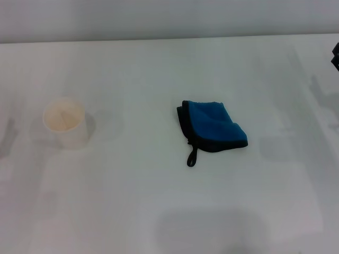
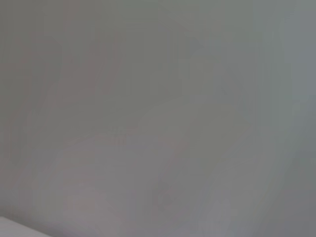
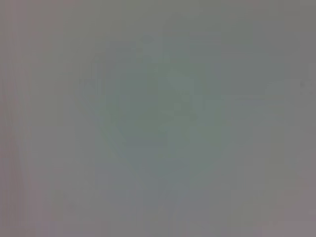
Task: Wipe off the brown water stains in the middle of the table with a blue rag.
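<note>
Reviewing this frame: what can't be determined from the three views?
- Brown water stains: none can be made out on the table in the head view; the blue rag may cover them.
- Right arm: only a dark sliver, cut off at the head view's edge.
- Left gripper: not in view.
- Both wrist views: featureless grey blur.
- Paper cup: contents unclear.

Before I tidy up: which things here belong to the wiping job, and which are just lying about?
For the job:
- blue rag, folded, mid-table
- table; no brown stain shows on it

Lying about:
- paper cup, upright, toward the robot's left
</note>
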